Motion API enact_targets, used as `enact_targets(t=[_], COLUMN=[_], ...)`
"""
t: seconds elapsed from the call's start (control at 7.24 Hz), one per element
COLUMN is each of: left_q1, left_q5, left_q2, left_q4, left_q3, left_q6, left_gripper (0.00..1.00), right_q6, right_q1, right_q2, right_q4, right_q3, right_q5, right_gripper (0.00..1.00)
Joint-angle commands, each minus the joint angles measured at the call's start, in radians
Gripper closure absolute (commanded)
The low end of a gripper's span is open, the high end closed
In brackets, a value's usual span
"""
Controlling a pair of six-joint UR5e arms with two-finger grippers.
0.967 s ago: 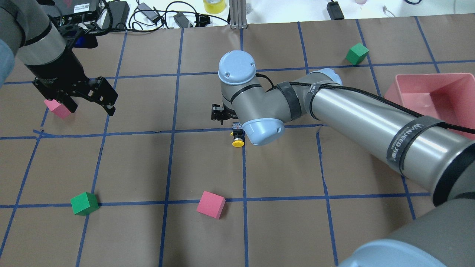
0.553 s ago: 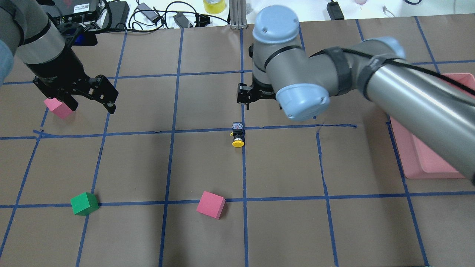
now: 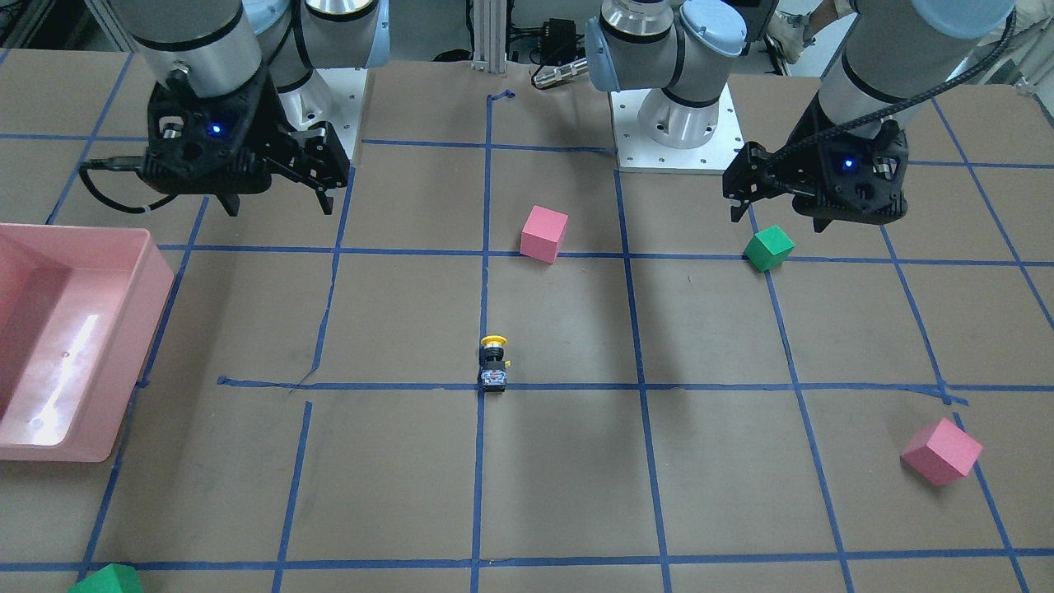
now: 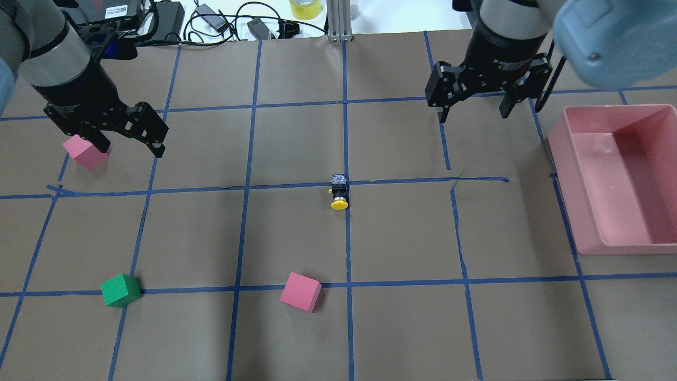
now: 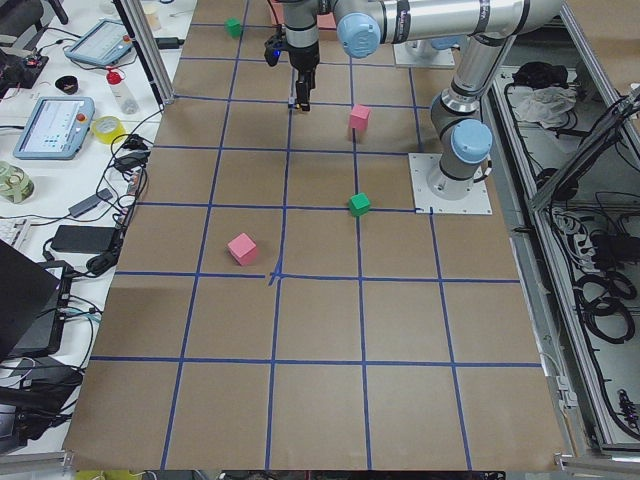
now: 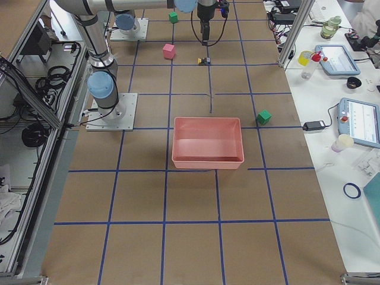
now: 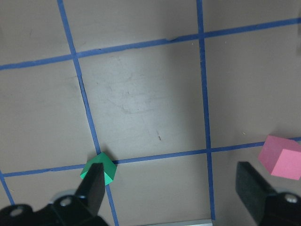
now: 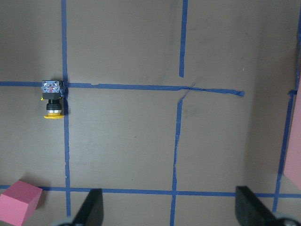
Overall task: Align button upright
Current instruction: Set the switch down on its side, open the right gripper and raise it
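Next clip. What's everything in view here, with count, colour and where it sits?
button: 1, yellow cap and black body; lying on its side at a tape crossing mid-table, cap toward the robot
pink cubes: 2, pink; one near the robot at centre, one far left
green cubes: 2, green; one near the robot's left, one far right
bin: 1, pink; robot's right
table: 1, brown with blue tape grid
left gripper: 1, black; open, raised on the left
right gripper: 1, black; open, raised far right, holding nothing
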Motion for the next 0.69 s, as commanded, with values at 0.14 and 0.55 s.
enact_targets(t=[0.14, 0.55], left_q1=[-0.005, -0.005], left_q5=[0.001, 0.010], left_q2=[-0.001, 0.004], left_q4=[0.015, 0.027], left_q3=[0.001, 0.001], left_q6=[0.021, 0.016], left_gripper=[0.00, 0.00], right_q6=[-0.041, -0.078], right_q1=[-0.025, -0.026], right_q2=[-0.007, -0.007], right_q4=[0.017, 0.015], right_q3=[-0.021, -0.018], right_q5=[0.015, 0.013], right_gripper=[0.00, 0.00])
